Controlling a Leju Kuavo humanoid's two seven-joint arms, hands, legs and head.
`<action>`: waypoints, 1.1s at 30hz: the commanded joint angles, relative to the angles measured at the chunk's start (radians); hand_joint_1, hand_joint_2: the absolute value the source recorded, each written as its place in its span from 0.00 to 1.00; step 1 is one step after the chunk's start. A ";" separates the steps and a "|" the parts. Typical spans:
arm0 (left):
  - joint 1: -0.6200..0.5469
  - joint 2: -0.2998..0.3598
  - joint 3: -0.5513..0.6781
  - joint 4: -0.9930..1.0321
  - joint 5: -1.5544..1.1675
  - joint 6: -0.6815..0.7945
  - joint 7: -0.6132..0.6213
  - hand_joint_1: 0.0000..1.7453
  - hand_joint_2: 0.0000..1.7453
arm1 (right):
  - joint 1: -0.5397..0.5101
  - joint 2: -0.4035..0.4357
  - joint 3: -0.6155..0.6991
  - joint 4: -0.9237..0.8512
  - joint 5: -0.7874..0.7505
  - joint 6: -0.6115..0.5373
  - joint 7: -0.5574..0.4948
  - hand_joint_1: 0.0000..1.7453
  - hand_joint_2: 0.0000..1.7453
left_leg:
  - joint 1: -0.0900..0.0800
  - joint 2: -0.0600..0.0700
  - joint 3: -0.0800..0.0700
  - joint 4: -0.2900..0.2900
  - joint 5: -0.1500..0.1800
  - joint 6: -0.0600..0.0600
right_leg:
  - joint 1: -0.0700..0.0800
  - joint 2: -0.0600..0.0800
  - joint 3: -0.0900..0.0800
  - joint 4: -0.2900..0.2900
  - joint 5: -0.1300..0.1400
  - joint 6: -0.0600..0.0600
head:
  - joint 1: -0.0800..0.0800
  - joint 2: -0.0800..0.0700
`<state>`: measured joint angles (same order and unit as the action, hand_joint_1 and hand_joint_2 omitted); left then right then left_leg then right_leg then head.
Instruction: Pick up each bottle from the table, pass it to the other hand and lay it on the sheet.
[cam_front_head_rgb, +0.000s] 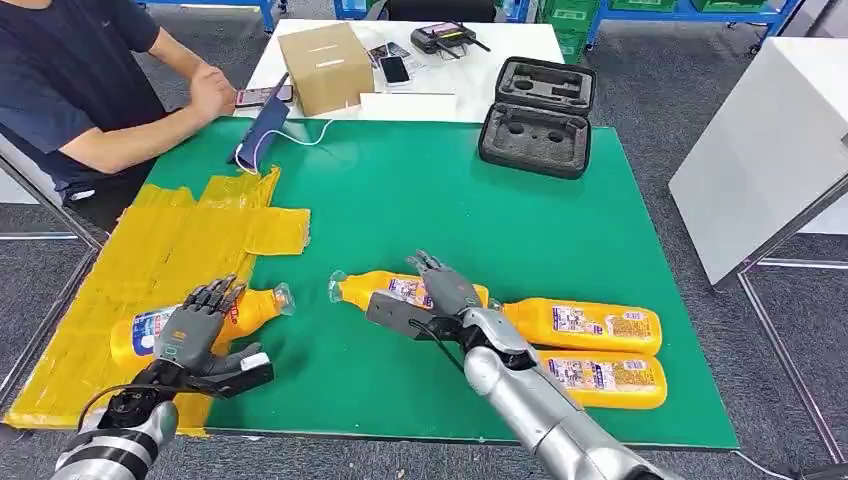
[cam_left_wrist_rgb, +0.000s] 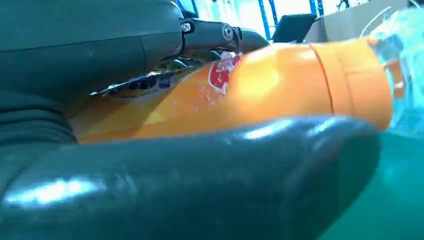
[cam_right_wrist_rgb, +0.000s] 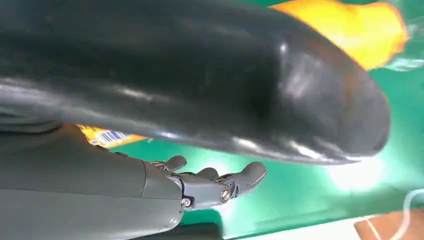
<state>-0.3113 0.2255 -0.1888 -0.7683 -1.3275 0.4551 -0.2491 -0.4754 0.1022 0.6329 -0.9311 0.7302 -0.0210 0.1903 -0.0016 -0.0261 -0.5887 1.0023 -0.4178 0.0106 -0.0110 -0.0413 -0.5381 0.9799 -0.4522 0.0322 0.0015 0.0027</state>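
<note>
An orange bottle (cam_front_head_rgb: 255, 308) lies on the yellow sheet (cam_front_head_rgb: 150, 250) at its near right edge, neck over the green mat (cam_front_head_rgb: 420, 190). My left hand (cam_front_head_rgb: 200, 330) hovers over its middle, fingers stretched out and thumb apart; the left wrist view shows the bottle (cam_left_wrist_rgb: 280, 85) between fingers and thumb. A second orange bottle (cam_front_head_rgb: 365, 288) lies on the mat, with my right hand (cam_front_head_rgb: 440, 295) spread over it, holding nothing; its fingers (cam_right_wrist_rgb: 210, 182) are apart. Two more bottles (cam_front_head_rgb: 585, 325) (cam_front_head_rgb: 610, 380) lie side by side to the right.
A person (cam_front_head_rgb: 90, 90) sits at the far left, arm on the table. A black foam case (cam_front_head_rgb: 535, 120), a cardboard box (cam_front_head_rgb: 325, 65), a blue pouch (cam_front_head_rgb: 262, 135) and phones (cam_front_head_rgb: 393, 68) lie at the back. A white cabinet (cam_front_head_rgb: 770, 140) stands right.
</note>
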 joint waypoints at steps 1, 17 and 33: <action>0.009 -0.004 -0.011 0.042 0.052 -0.043 -0.039 0.00 0.00 | -0.050 -0.014 -0.013 0.123 0.012 0.003 -0.007 0.00 0.00 | 0.000 0.004 -0.003 -0.001 0.001 -0.001 | 0.000 0.005 -0.004 0.000 0.002 -0.001 | 0.000 0.000; 0.040 -0.276 0.468 -0.498 1.060 -0.695 -0.208 0.00 0.00 | -0.002 0.021 -0.066 0.327 0.267 -0.026 0.051 0.00 1.00 | 0.001 0.000 -0.009 0.001 0.001 0.000 | 0.001 0.001 -0.008 -0.001 0.001 0.001 | 0.001 0.000; 0.104 -0.335 0.336 -0.647 1.327 -0.804 -0.043 0.00 0.00 | 0.018 0.081 -0.110 0.524 0.379 -0.005 0.079 1.00 1.00 | 0.003 0.019 0.007 -0.002 -0.007 -0.003 | 0.001 0.019 -0.001 -0.004 0.002 0.000 | 0.000 0.000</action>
<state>-0.2301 -0.0763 0.1930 -1.3985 -0.1153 -0.3070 -0.3812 -0.5360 0.1686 0.5817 -0.5616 1.0994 -0.0366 0.2697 0.0003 -0.0037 -0.5809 1.0028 -0.4258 0.0082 -0.0103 -0.0191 -0.5400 0.9782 -0.4508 0.0327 0.0019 0.0027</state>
